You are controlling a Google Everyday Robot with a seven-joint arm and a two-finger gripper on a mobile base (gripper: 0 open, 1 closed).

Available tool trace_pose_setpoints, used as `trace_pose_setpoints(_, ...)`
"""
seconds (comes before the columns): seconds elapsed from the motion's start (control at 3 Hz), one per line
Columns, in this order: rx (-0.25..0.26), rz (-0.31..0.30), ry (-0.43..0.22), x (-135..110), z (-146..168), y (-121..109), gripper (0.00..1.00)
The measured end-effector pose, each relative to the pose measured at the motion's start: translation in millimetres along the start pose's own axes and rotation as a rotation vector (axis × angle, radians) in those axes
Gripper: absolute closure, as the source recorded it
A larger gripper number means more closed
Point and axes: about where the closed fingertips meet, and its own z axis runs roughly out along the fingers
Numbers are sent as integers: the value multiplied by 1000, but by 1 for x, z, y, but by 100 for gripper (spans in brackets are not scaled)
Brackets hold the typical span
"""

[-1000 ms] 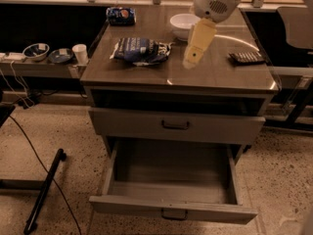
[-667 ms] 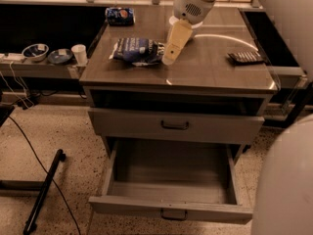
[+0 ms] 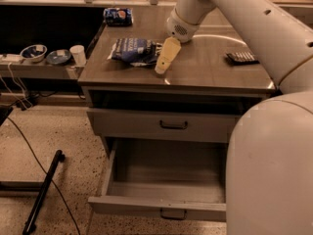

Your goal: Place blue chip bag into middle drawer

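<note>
The blue chip bag (image 3: pixel 132 50) lies flat on the cabinet top (image 3: pixel 205 75), left of centre. My gripper (image 3: pixel 161 68) hangs tip-down from the white arm, just right of the bag's right end and close above the top. It holds nothing that I can see. The middle drawer (image 3: pixel 164 205) is pulled wide open at the bottom of the cabinet and its inside looks bare. Its small dark handle (image 3: pixel 172 213) is at the front centre. The like grey drawer (image 3: pixel 173 125) above it is closed.
A blue can (image 3: pixel 118 16) lies at the back left of the top. A dark flat device (image 3: pixel 241 58) lies at the right. Two bowls (image 3: pixel 33 52) and a white cup (image 3: pixel 77 54) sit on a low shelf at left. A black pole (image 3: pixel 41 192) and cables lie on the floor. My arm's white body fills the right side.
My gripper has moved left across the cabinet top and lower, from the middle right to just beside the chip bag. More of the arm now fills the right side. The bag and drawers have not moved.
</note>
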Motion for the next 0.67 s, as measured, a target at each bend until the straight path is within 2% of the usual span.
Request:
trace_pose_setpoints(0.33,3,66,-23,-6,18,-6,17)
trace_pose_setpoints(0.67,-19,121,-62,-13,33,-3,40)
